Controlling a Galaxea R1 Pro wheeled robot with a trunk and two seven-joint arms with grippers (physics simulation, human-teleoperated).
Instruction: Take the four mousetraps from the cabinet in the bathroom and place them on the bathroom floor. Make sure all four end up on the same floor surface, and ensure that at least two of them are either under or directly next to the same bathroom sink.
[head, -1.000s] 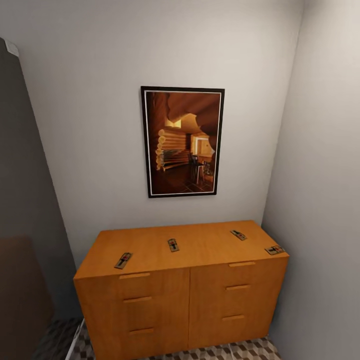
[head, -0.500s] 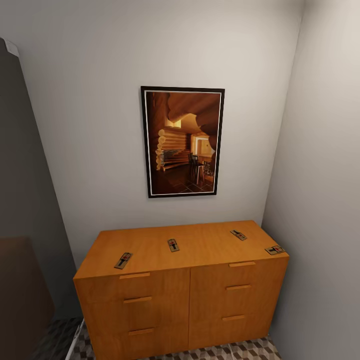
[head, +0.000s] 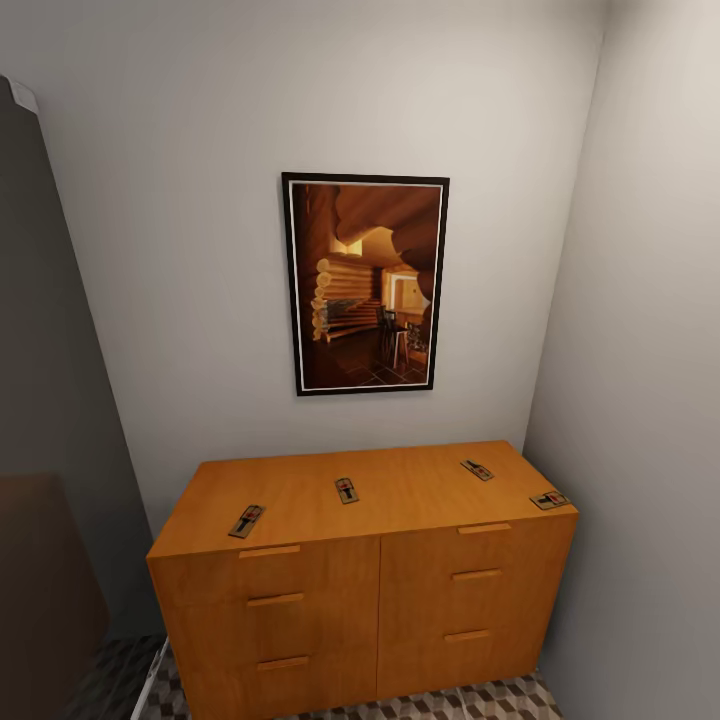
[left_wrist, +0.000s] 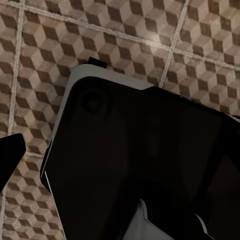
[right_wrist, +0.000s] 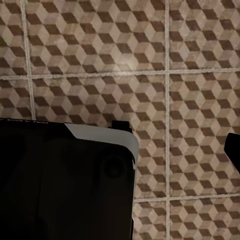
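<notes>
Several mousetraps lie flat on top of the orange-brown cabinet (head: 410, 495) in the head view. One (head: 247, 520) is near its front left, one (head: 346, 489) in the middle, one (head: 477, 469) at the back right, and one (head: 548, 499) at the front right corner. The drawers are closed. The bathroom floor (head: 470, 703) shows below the cabinet, with its cube-pattern tiles. A dark fingertip (left_wrist: 10, 155) of my left gripper and a dark fingertip (right_wrist: 233, 148) of my right gripper each sit at a frame edge over the tiles, holding nothing. The sink is out of view.
The cabinet stands in a narrow alcove, with a framed picture (head: 365, 283) on the wall above it, a side wall (head: 640, 420) tight on its right and a dark panel (head: 50, 400) on its left. My dark base (left_wrist: 140, 160) (right_wrist: 60, 180) stands on the tiles.
</notes>
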